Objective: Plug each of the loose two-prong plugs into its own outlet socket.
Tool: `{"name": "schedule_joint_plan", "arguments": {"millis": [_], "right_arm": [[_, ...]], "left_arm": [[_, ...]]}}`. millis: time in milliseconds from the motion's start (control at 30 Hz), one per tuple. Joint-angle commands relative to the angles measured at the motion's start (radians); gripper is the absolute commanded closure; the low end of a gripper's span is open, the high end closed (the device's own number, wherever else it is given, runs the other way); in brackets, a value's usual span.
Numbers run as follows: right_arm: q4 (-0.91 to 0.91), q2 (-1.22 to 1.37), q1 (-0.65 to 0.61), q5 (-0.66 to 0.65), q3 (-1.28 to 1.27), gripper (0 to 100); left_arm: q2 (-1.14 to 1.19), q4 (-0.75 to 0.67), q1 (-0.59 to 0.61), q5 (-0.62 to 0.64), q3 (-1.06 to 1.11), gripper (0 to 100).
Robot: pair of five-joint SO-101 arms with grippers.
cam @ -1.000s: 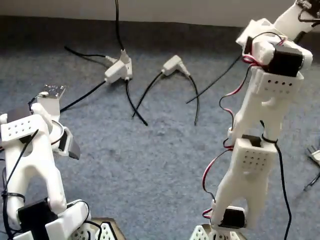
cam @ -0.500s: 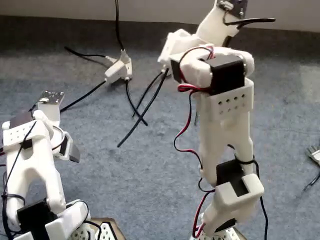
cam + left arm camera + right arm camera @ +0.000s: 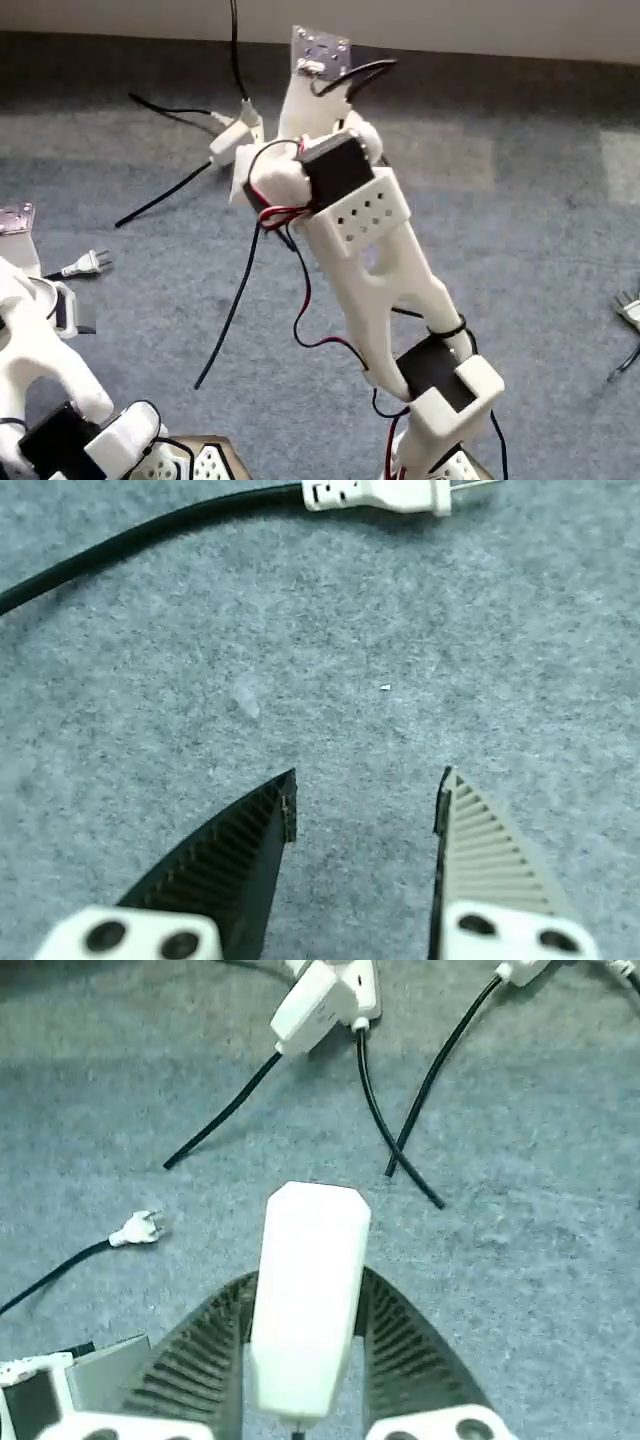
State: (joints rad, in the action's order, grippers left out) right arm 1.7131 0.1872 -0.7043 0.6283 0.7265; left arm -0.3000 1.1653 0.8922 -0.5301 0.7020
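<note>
My right gripper (image 3: pixel 305 1290) is shut on a long white outlet block (image 3: pixel 305 1300), held above the grey carpet; its black cord (image 3: pixel 235 310) trails down under the right arm (image 3: pixel 360 230). A loose white two-prong plug (image 3: pixel 140 1228) lies on the carpet beyond it, also seen as the plug (image 3: pixel 85 265) at the left and the plug (image 3: pixel 380 494) ahead of my open left gripper (image 3: pixel 367 800), which holds nothing. A white outlet socket (image 3: pixel 235 140) with cords lies at the back, the same socket (image 3: pixel 320 995) being far ahead of the right gripper.
A second white connector (image 3: pixel 525 970) with a black cord lies next to the back socket. Another plug (image 3: pixel 630 308) sits at the right edge. Black cords (image 3: pixel 400 1110) cross the carpet. The left arm (image 3: pixel 40 350) stands at the front left.
The right arm has swung from the far right across to the left-centre, carrying the white block and dragging its cord. The left arm has pulled back, uncovering the loose plug.
</note>
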Motion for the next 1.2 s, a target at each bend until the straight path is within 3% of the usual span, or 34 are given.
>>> {"name": "schedule_joint_plan", "arguments": {"millis": [0,167,367,600,767,833,967,1167], "right_arm": [[-0.104,-0.047,-0.041,0.008,-0.07,99.2],[-0.28,-0.05,-0.048,-0.002,-0.294,98.5],[-0.326,-0.054,-0.071,-0.072,-0.348,88.2],[-0.202,-0.053,-0.01,-0.138,-0.209,78.2],[-0.065,-0.051,0.012,-0.146,0.025,72.4],[-0.024,-0.05,0.03,-0.221,0.134,71.8],[0.028,-0.05,0.128,-0.4,0.285,71.8],[0.053,-0.045,0.401,-0.411,0.205,71.9]], "left_arm": [[-0.033,-0.009,0.021,-0.009,-0.004,77],[-0.031,-0.043,0.018,-0.009,-0.004,77],[-0.031,-0.166,0.021,-0.009,0.047,77],[-0.031,-0.301,0.021,-0.009,0.153,77],[-0.033,-0.305,0.015,-0.009,0.151,77],[-0.033,-0.305,0.015,-0.009,0.151,77],[-0.033,-0.304,0.021,-0.009,0.154,77],[-0.033,-0.304,0.021,-0.008,0.154,77]]}}
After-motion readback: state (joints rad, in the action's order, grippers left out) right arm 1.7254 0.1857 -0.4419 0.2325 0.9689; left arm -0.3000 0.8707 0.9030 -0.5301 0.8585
